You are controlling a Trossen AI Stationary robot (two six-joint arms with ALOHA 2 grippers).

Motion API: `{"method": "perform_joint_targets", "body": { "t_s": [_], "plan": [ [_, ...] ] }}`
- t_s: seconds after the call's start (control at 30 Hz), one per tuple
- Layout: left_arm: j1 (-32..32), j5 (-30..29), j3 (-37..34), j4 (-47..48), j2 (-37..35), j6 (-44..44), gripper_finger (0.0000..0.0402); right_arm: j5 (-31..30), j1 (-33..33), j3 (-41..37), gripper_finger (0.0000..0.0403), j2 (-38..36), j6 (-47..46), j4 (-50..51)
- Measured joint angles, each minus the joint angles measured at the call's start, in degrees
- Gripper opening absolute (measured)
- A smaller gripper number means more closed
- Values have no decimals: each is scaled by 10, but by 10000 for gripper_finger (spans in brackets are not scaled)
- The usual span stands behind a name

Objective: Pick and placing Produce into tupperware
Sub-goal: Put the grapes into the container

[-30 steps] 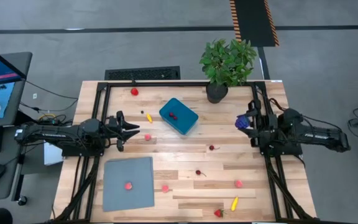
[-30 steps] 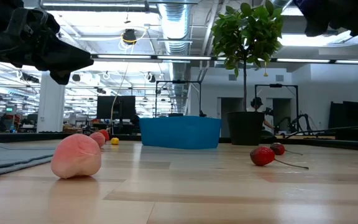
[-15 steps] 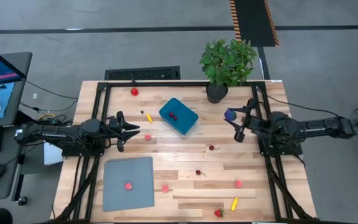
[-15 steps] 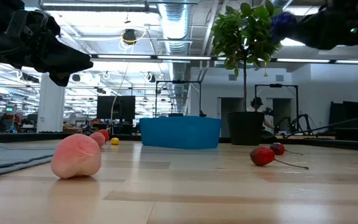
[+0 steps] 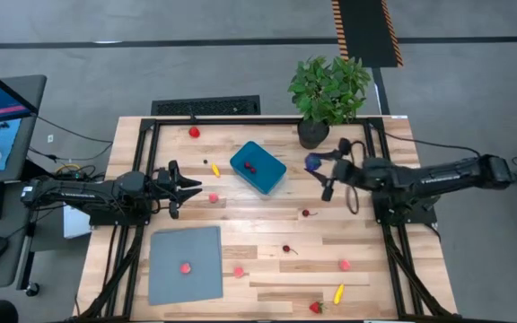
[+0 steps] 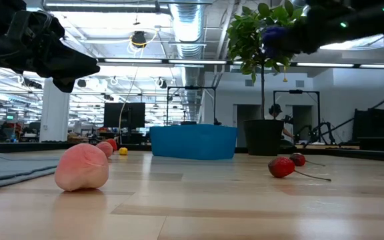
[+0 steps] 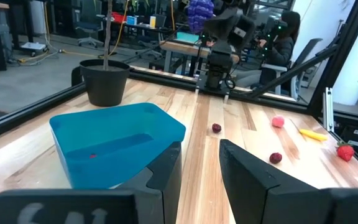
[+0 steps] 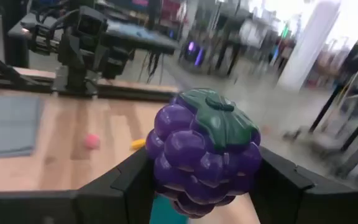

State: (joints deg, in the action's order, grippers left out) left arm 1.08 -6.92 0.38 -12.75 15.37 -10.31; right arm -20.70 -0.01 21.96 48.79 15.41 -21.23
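Two dark arms work over a wooden bench (image 5: 267,215). Right hand (image 5: 317,166), raised above the bench between the potted plant (image 5: 328,90) and the teal tupperware (image 5: 258,168), is clenched on a purple toy grape cluster (image 8: 204,152) with a green cap; the right wrist view shows the cluster gripped between both fingers (image 8: 123,180). Left hand (image 5: 189,187) hangs near the bench's left side, just beside a pink piece (image 5: 213,197), its fingers (image 7: 253,177) parted and gripping nothing. Tupperware sits upright on the bench with small red items (image 5: 250,166) inside. Remaining produce lies scattered: a red piece (image 5: 194,132) near the far edge, a yellow piece (image 5: 215,170) beside the tupperware, a dark cherry (image 5: 306,213), a second cherry (image 5: 286,249), a yellow banana (image 5: 338,292) and a strawberry (image 5: 315,307) at the near edge. A grey sheet (image 5: 185,264) carries one pink piece (image 5: 185,266)
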Motion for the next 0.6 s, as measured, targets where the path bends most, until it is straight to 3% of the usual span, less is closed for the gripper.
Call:
{"method": "perform_joint_targets", "body": {
  "t_s": [0.4, 0.6],
  "plan": [
    [0, 0, 0, 0, 0, -5, 99, 16, -23, 270, 235, 243, -205, 240],
    [0, 0, 0, 0, 0, -12, 99, 78, -69, 355, 235, 336, -272, 298]
  ]
}}
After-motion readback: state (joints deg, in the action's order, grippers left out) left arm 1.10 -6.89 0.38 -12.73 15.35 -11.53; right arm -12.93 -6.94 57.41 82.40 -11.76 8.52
